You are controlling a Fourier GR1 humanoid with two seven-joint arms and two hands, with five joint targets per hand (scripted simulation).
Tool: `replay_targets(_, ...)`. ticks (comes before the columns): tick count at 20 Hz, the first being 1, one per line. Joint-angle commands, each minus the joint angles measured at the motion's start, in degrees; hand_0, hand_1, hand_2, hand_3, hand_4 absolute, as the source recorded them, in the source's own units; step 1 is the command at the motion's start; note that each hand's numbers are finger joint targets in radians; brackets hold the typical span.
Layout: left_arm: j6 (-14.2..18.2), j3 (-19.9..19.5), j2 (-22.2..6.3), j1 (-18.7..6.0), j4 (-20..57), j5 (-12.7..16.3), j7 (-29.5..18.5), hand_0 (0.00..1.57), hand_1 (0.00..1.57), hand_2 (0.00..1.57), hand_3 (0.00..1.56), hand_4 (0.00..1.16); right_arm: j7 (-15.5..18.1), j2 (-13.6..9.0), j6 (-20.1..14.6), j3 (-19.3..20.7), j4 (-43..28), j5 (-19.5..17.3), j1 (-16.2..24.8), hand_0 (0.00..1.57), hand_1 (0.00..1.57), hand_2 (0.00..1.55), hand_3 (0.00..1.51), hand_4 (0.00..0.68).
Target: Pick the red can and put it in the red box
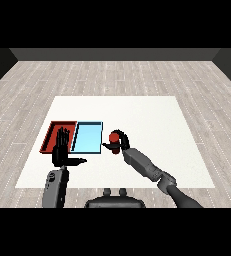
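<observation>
Head view:

- Tabletop (137,112): white surface carrying two trays side by side near its left front area.
- Red tray (51,136): the left one of the pair; its right part is overlapped by the left robot hand as seen from here.
- Light blue tray (87,137): just beside the red tray, on its right; nothing visible inside it.
- Red can (115,137): located right of the light blue tray, near that tray's right edge, outside both trays. Its upper and lower parts show; the middle is covered by fingers.
- Right robot hand (121,144): fingers curled round the red can, grasping it. The forearm runs in from the lower right corner. Whether the can rests on the tabletop or is lifted cannot be told.
- Left robot hand (61,152): released, fingers straight and pointing away from the robot, thumb stuck out to the right; it holds nothing and lies over the near edge of the red tray.
</observation>
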State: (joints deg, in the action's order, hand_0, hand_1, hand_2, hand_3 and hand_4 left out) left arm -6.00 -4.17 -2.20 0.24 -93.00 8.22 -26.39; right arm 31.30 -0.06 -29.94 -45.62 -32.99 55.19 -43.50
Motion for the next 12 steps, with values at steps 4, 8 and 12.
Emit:
replay_targets(4, 2.1, 0.6, 0.6, -2.4, -1.1, -0.5, 3.4, 0.0, 0.0, 0.0, 0.0, 0.0, -1.4, 0.1, -2.9, -3.1, -0.2, 0.1, 0.2, 1.53, 1.53, 1.47, 1.41, 0.546)
replay_targets(8, 1.9, -0.4, -0.2, -5.9, 3.2, -0.8, 2.5, 0.0, 0.0, 0.0, 0.0, 0.0, 0.1, 0.1, -4.1, -4.3, -0.6, 2.4, -0.9, 1.55, 1.55, 1.47, 1.41, 0.558)
replay_targets(12, 0.7, 1.6, 1.1, 0.4, 0.4, -1.6, -1.5, 0.0, 0.0, 0.0, 0.0, 0.0, 1.9, 0.1, -3.3, 2.9, -1.1, -3.3, -2.1, 1.54, 1.54, 1.47, 1.39, 0.581)
